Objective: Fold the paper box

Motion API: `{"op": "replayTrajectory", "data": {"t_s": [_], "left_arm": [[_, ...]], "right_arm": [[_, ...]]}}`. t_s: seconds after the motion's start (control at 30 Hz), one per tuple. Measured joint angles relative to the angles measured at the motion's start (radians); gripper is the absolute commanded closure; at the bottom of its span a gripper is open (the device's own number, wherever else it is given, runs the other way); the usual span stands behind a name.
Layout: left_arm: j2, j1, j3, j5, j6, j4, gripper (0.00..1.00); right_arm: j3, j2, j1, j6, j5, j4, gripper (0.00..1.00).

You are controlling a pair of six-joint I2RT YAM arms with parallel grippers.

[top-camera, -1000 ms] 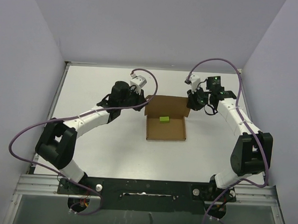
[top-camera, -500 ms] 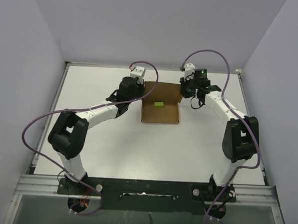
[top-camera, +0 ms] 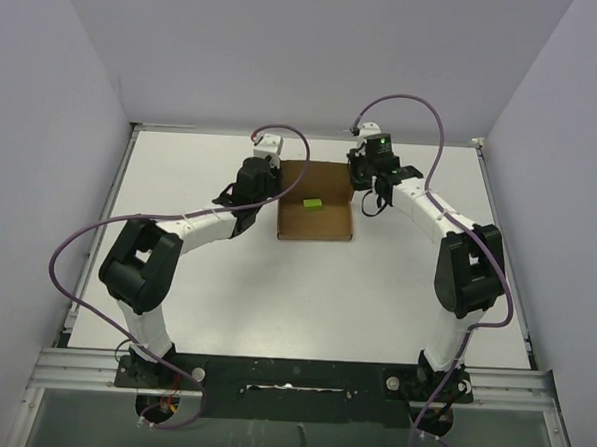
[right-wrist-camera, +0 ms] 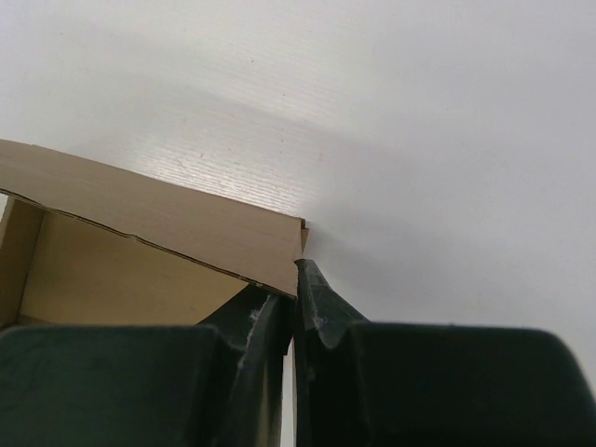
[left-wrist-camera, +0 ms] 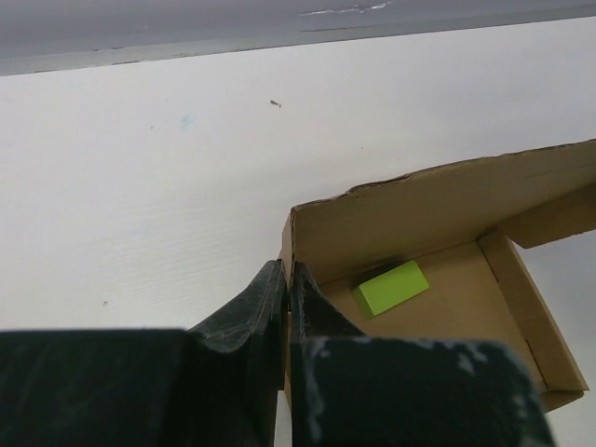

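Paper box (top-camera: 324,223) sat on the white bench (top-camera: 195,278), toward the far middle and between my two arms, open side up. From above it read close to square, edges in line with the bench edges. I could not pick out a long axis with certainty. Its far wall stood raised, inner face toward me.

My left hand (top-camera: 278,185) was closed narrow on the box's left wall, near the far-left corner. At the left wrist the cardboard edge ran straight into the slit between the fingers (left-wrist-camera: 256,307). My right hand (top-camera: 356,181) was pinched the same way on the right wall at the far-right corner. The wall's end met the fingertips (right-wrist-camera: 312,284) there.

A yellow-green block (top-camera: 313,201) lay on the box floor toward the far wall, long side running left to right.

Hard to make out:
- From above, both far corners sat under my wrists.
- At the left wrist my own fingers hid the near-left part of the box, and the frame cut off its right end.
- At the right wrist only a strip of wall and a sliver of inner floor showed.
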Motion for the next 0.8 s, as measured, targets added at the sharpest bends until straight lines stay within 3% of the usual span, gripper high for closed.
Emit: {"op": "replayTrajectory", "data": {"t_s": [0.43,0.8], "left_arm": [[-0.009,-0.036,-0.129,-0.093,-0.031,0.169,1.00],[-0.071,-0.056,-0.208,-0.112,-0.051,0.187,1.00]], "right_arm": [[-0.154,-0.102,0.067,0.048,0.119,0.068,1.00],[-0.171,-0.116,0.080,0.136,0.137,0.068,0.98]]}}
